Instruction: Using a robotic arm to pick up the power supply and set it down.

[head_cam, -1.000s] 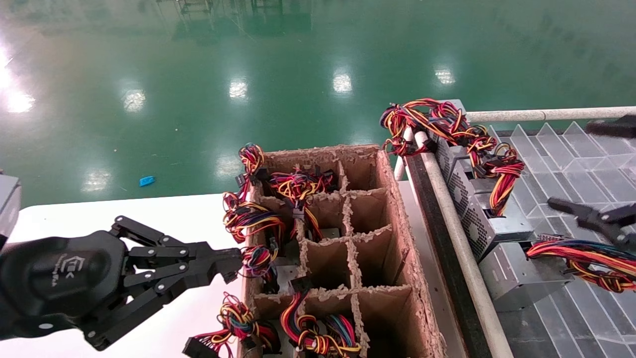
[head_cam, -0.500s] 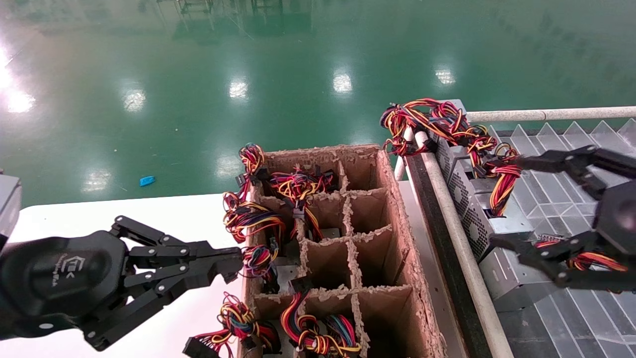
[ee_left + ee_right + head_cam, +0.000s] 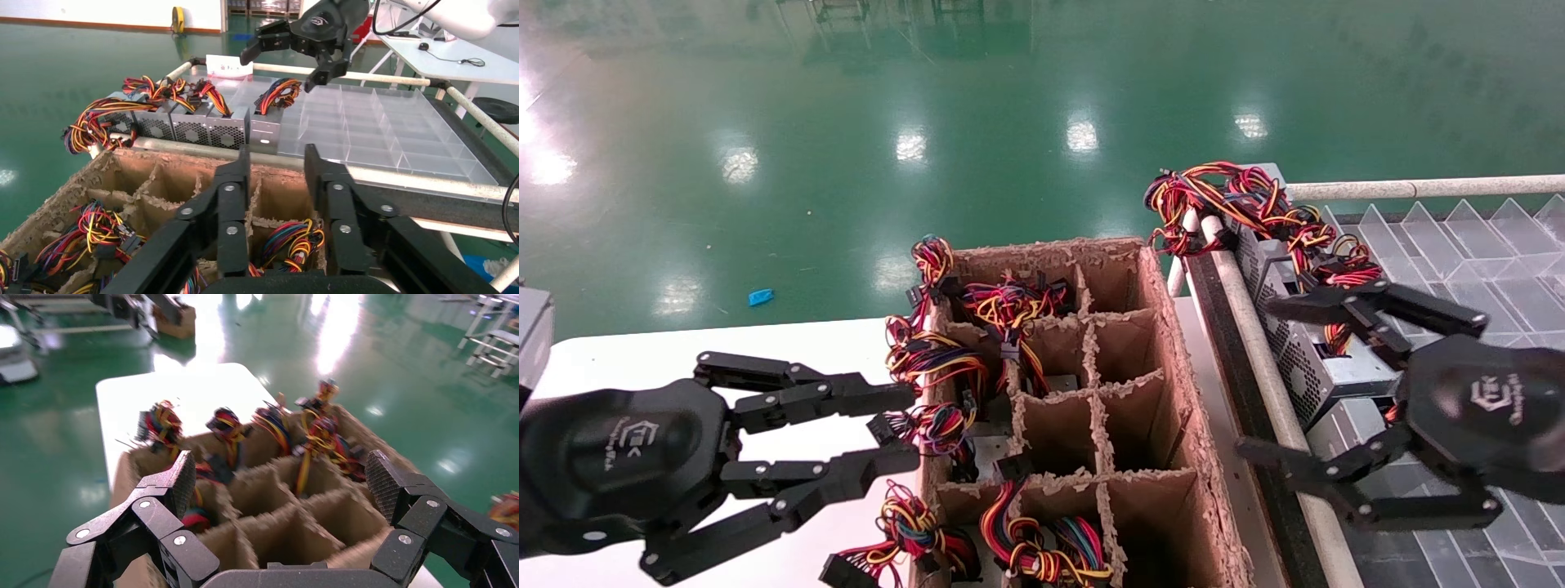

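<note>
Carry right gripper [image 3: 1258,376], fingers spread wide and empty, well above the wires of the power supply [image 3: 1340,429] lying in the clear tray [image 3: 1483,237] just beneath, then cross toward the carton [image 3: 1173,367], avoiding open-fingered left gripper [image 3: 913,426].

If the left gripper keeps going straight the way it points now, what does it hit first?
Most likely the wire bundle hanging at the near wall of the cardboard crate. The open left gripper already has its fingertips level with it, though depth is unclear.
</note>
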### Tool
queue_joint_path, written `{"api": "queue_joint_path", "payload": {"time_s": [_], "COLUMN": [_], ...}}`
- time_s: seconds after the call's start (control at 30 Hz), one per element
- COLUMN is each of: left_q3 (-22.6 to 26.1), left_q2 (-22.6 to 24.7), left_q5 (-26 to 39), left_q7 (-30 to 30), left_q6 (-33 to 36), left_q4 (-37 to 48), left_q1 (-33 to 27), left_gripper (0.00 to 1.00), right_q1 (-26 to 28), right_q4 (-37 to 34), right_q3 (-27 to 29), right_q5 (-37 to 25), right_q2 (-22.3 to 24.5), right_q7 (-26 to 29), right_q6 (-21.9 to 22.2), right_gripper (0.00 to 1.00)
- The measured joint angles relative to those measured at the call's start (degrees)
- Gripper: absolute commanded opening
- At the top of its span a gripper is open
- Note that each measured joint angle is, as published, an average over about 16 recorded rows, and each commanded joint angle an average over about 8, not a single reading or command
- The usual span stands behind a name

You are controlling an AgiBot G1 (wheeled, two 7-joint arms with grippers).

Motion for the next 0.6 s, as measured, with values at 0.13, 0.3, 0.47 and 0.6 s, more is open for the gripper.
{"api": "queue_joint_path", "payload": {"time_s": [0.13, 0.3, 0.47, 0.6], "left_q3": [0.0, 0.0, 0.0, 0.0], "left_q2": [0.0, 0.0, 0.0, 0.0], "left_q5": [0.0, 0.0, 0.0, 0.0], "left_q7": [0.0, 0.0, 0.0, 0.0], "left_q6": [0.0, 0.0, 0.0, 0.0], "left_q4": [0.0, 0.0, 0.0, 0.0], "left_q1": [0.0, 0.0, 0.0, 0.0], "left_gripper": [1.0, 1.0, 1.0, 1.0], "right_q1": [0.84, 1.89, 2.95, 3.73], "right_q4": [-0.25, -0.57, -0.89, -1.12], "right_q3": [-2.02, -4.56, -7.11, -8.99], "right_q5": [1.48, 3.34, 5.2, 6.57], "right_q2": [-1.54, -3.47, -5.4, -6.84], "right_q7": [-0.08, -0.19, -0.29, -0.37], "right_q6": [-0.63, -1.41, -2.2, -2.77], "right_gripper": [1.0, 1.0, 1.0, 1.0]}}
